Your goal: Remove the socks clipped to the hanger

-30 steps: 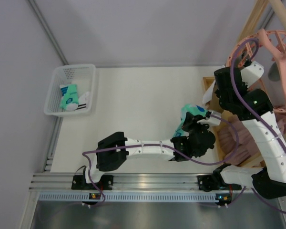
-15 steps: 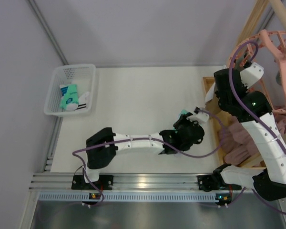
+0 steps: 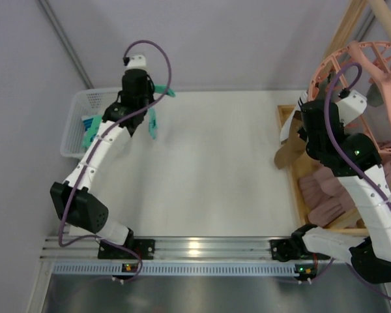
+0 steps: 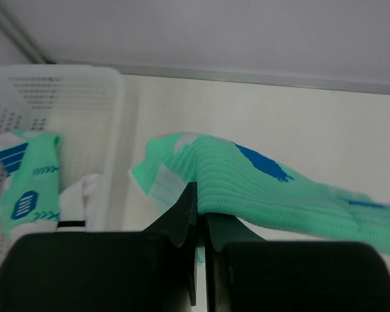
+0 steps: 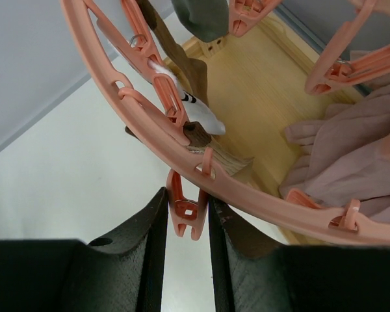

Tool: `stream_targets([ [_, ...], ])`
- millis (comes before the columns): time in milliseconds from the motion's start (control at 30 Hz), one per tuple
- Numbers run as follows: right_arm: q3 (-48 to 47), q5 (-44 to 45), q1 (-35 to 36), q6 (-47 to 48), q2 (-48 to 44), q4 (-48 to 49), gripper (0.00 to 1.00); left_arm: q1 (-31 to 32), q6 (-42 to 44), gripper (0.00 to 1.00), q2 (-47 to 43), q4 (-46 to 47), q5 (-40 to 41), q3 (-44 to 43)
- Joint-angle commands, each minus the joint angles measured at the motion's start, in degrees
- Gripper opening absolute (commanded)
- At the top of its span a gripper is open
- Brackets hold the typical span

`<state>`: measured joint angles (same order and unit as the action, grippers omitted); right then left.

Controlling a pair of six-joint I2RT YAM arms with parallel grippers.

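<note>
**While the left fingers [image 4: 190, 218] grip a mint-green sock [image 4: 247, 185] by the basket [image 4: 71, 97], the right fingers [image 5: 156, 224] pinch a hanger clip [image 5: 185, 211]**

Raised at the far left of the surface [image 3: 215, 169], the left fingers are pressed shut on the mint-green sock. It has blue patches and droops to either side of them, just beside the white basket. Inside the basket lie a second mint-green sock [image 4: 29, 175] and a white sock [image 4: 84, 192]. At the far right, the salmon-pink hanger [image 5: 266, 205] hangs above a wooden tray [image 5: 247, 84] that holds pink cloth [image 5: 357, 156]. The right fingers stand narrow around the clip, which dangles from the hanger's ring, and appear to touch it on both sides. Just behind that clip, a striped sock [image 5: 198, 110] and a brown sock [image 5: 218, 156] are clipped to the ring.
</note>
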<state>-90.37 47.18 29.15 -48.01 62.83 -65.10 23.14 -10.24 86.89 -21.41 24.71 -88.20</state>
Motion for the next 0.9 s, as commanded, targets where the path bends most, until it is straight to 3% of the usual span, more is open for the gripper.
stream_targets([
  [0, -0.1, 0.5, 0.5, 1.6, -1.1, 1.2, 0.00, -11.6, 0.9, 0.00, 0.7, -8.3, -5.6, -6.3],
  [100, -0.4, 0.5, 0.6, 2.3, -1.1, 1.2, 0.00, -20.6, 0.0, 0.00, 0.4, -8.3, -8.2, -9.9],
  [267, -1.0, 0.1, 0.5, 2.9, -0.8, 1.6, 0.00, -29.7, -0.7, 0.00, 3.0, -8.4, -0.3, -12.9],
  [333, -1.1, -0.2, 0.6, 3.1, -0.6, 1.6, 0.00, -31.7, -4.7, 0.00, 2.3, -8.1, 0.0, -12.1],
  [533, -1.3, -1.3, 0.5, 3.4, -0.3, 2.2, 0.00, -32.9, -6.5, 0.00, 6.6, -8.0, -2.9, -11.0],
  [667, -0.9, -1.4, 0.6, 3.5, -1.0, 2.2, 0.00, -33.0, -11.6, 0.00, 9.2, -7.4, -2.3, -5.5],
  [800, -0.6, -1.3, 0.6, 3.8, -1.7, 1.9, 0.00, -33.5, -16.9, 0.00, 13.0, -5.3, -8.5, 1.2],
  [833, -0.7, -1.4, 0.5, 3.9, -1.8, 1.9, 0.00, -33.8, -18.6, 0.08, 13.2, -5.2, -9.8, 2.7],
  [867, -0.8, -1.5, 0.5, 4.0, -1.9, 1.9, 0.00, -34.2, -22.2, 0.27, 13.1, -5.2, -10.2, 3.9],
])
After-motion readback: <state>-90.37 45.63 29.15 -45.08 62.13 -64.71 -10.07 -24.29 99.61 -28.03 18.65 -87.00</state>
